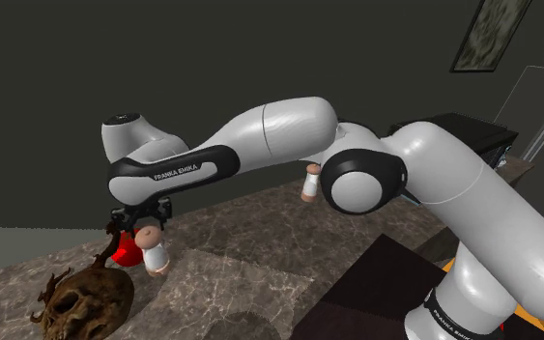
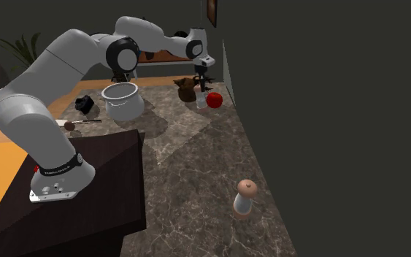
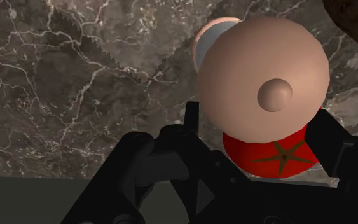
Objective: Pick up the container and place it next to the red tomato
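Observation:
The container [image 1: 154, 253] is a small shaker with a white body and a rounded tan top. It stands upright on the marble table [image 1: 250, 280], right beside the red tomato [image 1: 122, 254]. My black gripper [image 1: 144, 225] comes down over the container's top. In the wrist view the tan top [image 3: 263, 79] sits just beyond my two fingertips [image 3: 193, 124], and the tomato [image 3: 266, 154] lies just behind it. From the second exterior view the gripper [image 2: 202, 85] stands over the container [image 2: 201, 100], with the tomato [image 2: 214, 100] touching or nearly touching it.
A brown skull-like ornament [image 1: 86, 304] lies close to the tomato. A second shaker [image 2: 244, 198] stands far off along the counter near the wall. A grey pot [image 2: 120, 100] and a small black object [image 2: 85, 104] sit to the second exterior view's left.

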